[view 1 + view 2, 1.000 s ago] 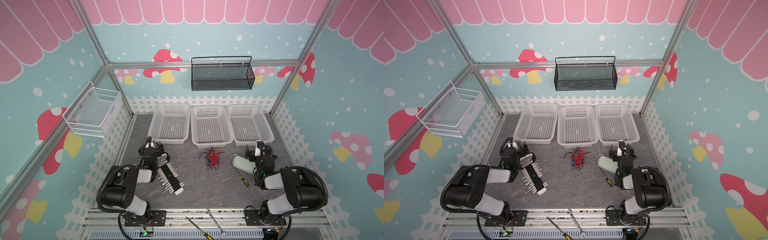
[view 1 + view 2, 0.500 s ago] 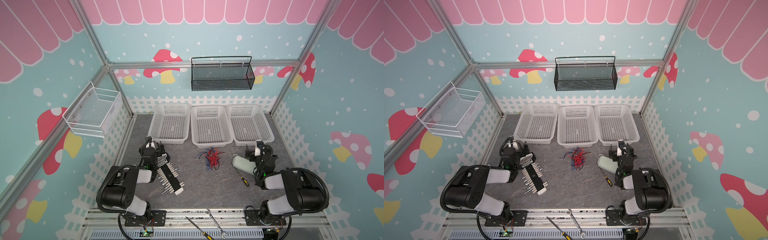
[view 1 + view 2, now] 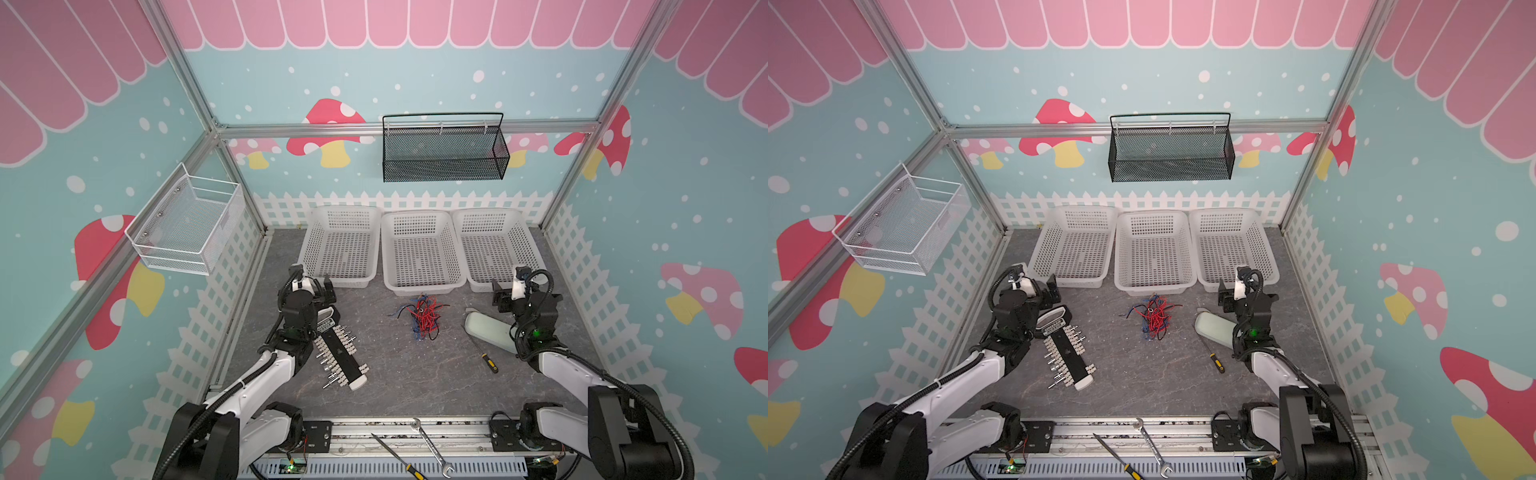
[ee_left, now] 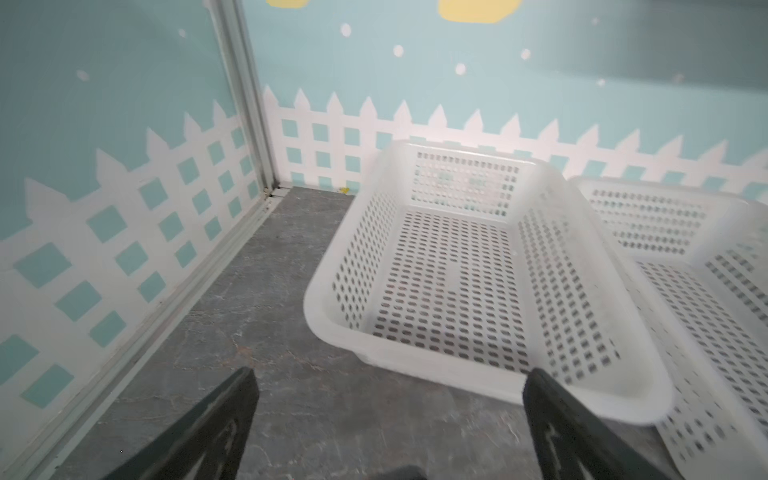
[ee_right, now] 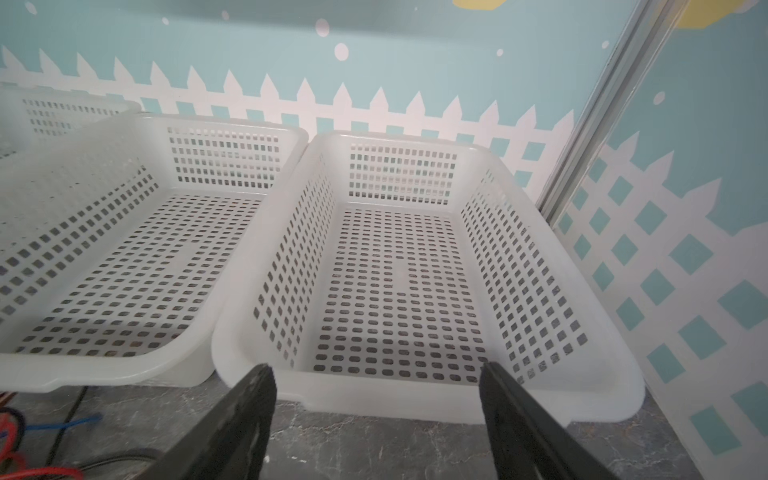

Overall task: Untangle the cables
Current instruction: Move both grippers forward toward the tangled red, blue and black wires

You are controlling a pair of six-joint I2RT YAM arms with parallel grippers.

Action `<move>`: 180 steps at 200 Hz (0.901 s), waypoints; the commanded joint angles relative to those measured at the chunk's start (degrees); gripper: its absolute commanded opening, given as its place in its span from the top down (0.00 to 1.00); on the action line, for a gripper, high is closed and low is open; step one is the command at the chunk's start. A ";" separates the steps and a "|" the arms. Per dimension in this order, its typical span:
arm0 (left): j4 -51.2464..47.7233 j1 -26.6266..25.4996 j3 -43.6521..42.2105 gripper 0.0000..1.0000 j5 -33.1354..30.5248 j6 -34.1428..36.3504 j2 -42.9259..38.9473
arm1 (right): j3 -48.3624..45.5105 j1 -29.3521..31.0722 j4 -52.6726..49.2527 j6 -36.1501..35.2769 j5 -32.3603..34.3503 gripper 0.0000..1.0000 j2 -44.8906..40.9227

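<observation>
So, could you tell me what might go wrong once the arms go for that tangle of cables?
1. The cables form one tight knot of thin red, blue and black strands; a pinch may catch several at once and probably tighten it.
2. The screwdriver lies near the right gripper; a low sweep toward the knot could knock it.
3. The middle basket stands just behind the knot; pulled strands might snag on it.
</observation>
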 commanded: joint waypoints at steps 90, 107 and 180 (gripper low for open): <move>0.62 -18.58 -2.34 0.00 16.19 -5.98 2.73 | 8.84 16.59 -20.93 7.30 -9.55 0.27 -1.76; 4.74 -20.75 -2.35 0.00 17.23 -8.01 6.77 | 10.09 19.67 -22.27 7.52 -9.43 0.29 0.53; 10.33 -30.02 3.63 0.00 14.07 -9.05 20.83 | 10.06 28.54 -26.12 7.20 -6.53 0.30 4.96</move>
